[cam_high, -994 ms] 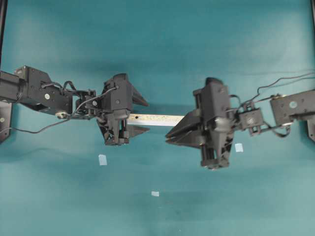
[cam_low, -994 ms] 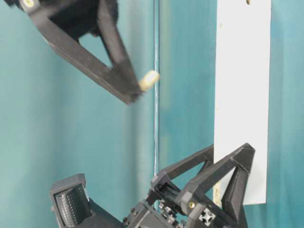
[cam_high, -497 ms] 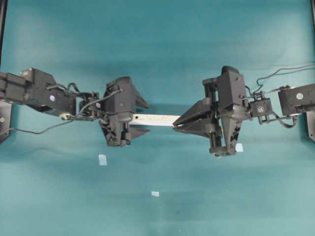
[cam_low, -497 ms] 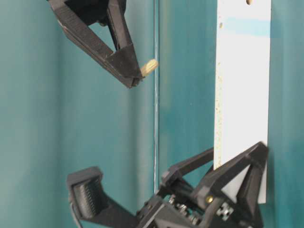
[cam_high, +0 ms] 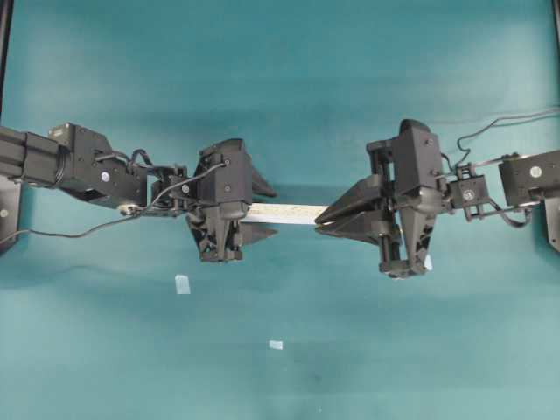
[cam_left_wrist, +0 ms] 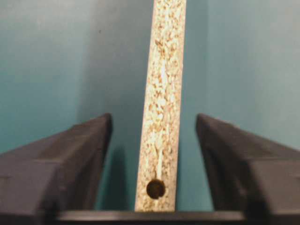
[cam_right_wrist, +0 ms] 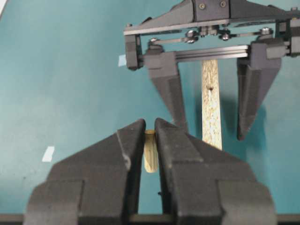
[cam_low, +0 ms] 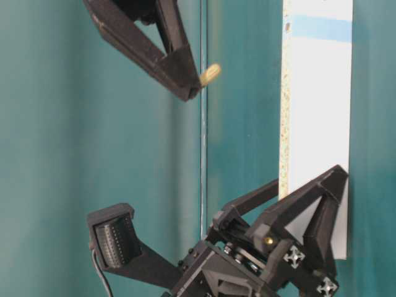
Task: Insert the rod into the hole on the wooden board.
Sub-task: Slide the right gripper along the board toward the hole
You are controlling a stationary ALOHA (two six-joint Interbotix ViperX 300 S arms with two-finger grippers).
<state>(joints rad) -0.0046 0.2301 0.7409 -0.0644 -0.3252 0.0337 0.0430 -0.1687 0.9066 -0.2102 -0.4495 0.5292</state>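
The wooden board (cam_high: pixel 284 213) lies left to right on the teal table, speckled face up. My left gripper (cam_high: pixel 273 212) is open and straddles its left end. A gap shows on each side of the board (cam_left_wrist: pixel 161 93) between the fingers (cam_left_wrist: pixel 84 150), and the plain-end hole (cam_left_wrist: pixel 155 188) lies between them. My right gripper (cam_high: pixel 317 221) hovers over the board's right part, shut on the rod (cam_right_wrist: pixel 150 157), a short cream dowel that pokes past the fingertips (cam_low: pixel 211 73). The light-blue patch (cam_low: pixel 322 28) marks the far end. The hole beside that patch is in view.
Small pale-blue tape squares lie on the table in front of the board (cam_high: pixel 182 283) (cam_high: pixel 276 345), and another (cam_high: pixel 426 262) peeks out by the right gripper. Dark frame posts stand at the table's left edge (cam_high: pixel 4 35). Cables trail from both arms.
The left gripper slid right over the board's left end, covering its hole from above, and its jaws narrowed a little. The right gripper carried the rod right and slightly back.
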